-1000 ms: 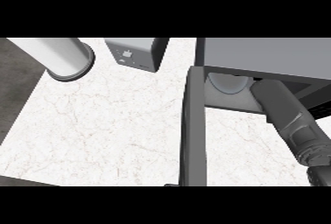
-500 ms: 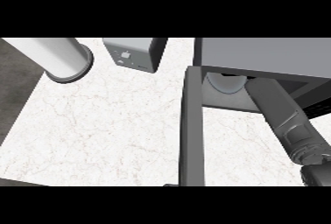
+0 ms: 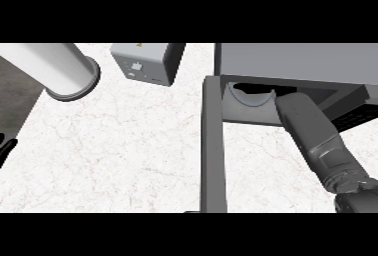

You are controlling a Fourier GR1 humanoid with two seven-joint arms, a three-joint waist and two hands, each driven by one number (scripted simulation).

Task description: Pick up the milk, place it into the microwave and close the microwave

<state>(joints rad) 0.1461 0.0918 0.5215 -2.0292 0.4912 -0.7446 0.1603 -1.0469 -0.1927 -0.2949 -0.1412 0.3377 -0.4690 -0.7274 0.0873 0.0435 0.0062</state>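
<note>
White veined marble counter [image 3: 111,150]; grey boxy microwave [image 3: 295,62], door [image 3: 213,150] open; right hand hidden inside, grip unclear.

A white marble counter top with fine grey veins [image 3: 125,150] fills most of the head view. Near its far edge stands a small grey metal box-shaped appliance [image 3: 146,62] with a white mark and a small yellow label on its upper face. To the left of this box, close beside it, a large white cylinder with a grey rim [image 3: 55,70] stands upright at the counter's far left corner. Beyond the counter's left edge shows a dark grey floor [image 3: 15,105].
</note>
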